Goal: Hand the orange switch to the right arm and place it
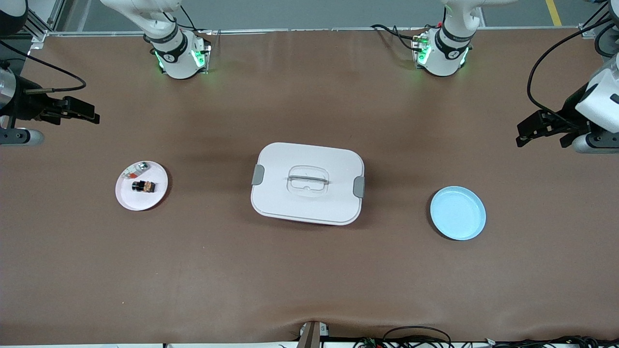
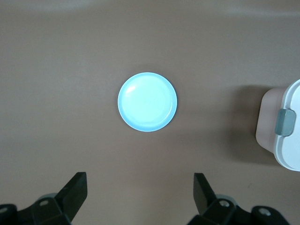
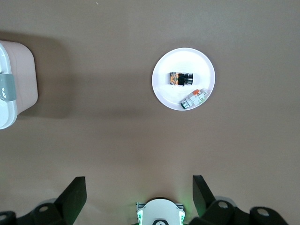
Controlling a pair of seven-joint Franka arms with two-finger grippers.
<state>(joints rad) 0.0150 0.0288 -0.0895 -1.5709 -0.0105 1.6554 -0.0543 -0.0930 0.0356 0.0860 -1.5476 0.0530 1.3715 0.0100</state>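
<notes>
Blue plate (image 2: pixel 147 101) beneath spread left claw (image 2: pixel 140 192)

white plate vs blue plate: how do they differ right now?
The white plate carries the orange switch and a small clear-and-silver piece; the blue plate is bare.
The white plate lies toward the right arm's end of the table, the blue plate toward the left arm's end, with the lidded white box between them.
Both are round, shallow and flat on the table; both grippers, left gripper and right gripper, hang open, holding nothing.

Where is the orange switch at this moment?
The orange switch lies on the white plate toward the right arm's end of the table, beside a small clear-and-silver piece and apart from the lidded white box at the table's middle.
</notes>
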